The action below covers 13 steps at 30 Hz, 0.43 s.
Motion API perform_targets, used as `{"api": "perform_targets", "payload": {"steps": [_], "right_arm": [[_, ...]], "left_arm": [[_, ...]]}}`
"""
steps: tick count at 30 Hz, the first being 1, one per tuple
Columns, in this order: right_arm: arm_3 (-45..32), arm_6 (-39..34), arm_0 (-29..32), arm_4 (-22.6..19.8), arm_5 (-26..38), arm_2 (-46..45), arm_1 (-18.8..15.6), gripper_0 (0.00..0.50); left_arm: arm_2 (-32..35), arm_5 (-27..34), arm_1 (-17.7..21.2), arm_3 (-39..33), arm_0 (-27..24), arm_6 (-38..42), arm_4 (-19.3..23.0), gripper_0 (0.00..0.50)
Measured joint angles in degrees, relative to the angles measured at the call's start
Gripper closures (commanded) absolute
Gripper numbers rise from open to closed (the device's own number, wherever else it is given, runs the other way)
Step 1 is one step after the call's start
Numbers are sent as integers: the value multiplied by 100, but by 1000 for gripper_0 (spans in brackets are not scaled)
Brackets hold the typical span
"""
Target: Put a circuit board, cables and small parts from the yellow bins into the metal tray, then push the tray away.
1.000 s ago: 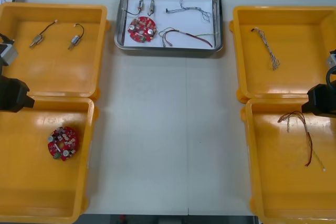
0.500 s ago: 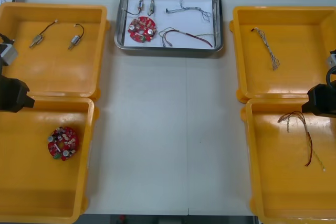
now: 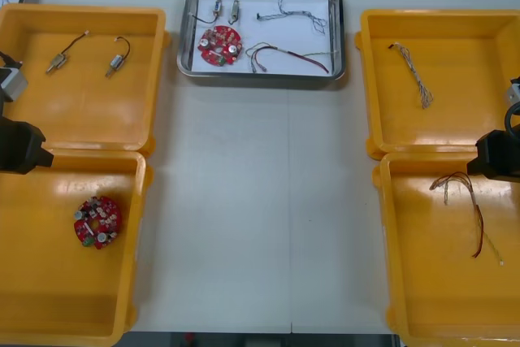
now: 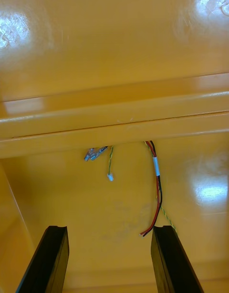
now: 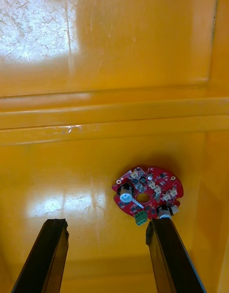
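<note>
Tray: the metal tray (image 3: pixel 260 78) lies at the table's far edge, between the far yellow bins (image 3: pixel 81 9); it holds a circuit board (image 3: pixel 219 45), cables (image 3: pixel 288 56) and small metal parts (image 3: pixel 226 10).
Progress: loading looks done, and the tray seems already pushed away; I judge almost nothing is left.
Left gripper (image 5: pixel 107 222): fingers apart, empty, above a spare board (image 5: pixel 148 195) in the near left bin (image 3: pixel 138 201).
Right gripper (image 4: pixel 109 228): fingers apart, empty, above a red and yellow cable (image 4: pixel 156 188) in the near right bin (image 3: pixel 386 225).
Hard to see: the cables in the tray are tangled, so their number is unclear.

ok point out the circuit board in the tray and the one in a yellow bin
tray circuit board (image 3: pixel 219 45), front view, its centre
bin circuit board (image 5: pixel 152 194), left wrist view, near its centre
</note>
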Motion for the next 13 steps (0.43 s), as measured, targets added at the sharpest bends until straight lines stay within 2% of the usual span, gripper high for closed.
{"api": "perform_targets", "payload": {"steps": [13], "right_arm": [[0,0,0,1,0,0,0,0]], "left_arm": [[0,0,0,0,0,0,0,0]]}}
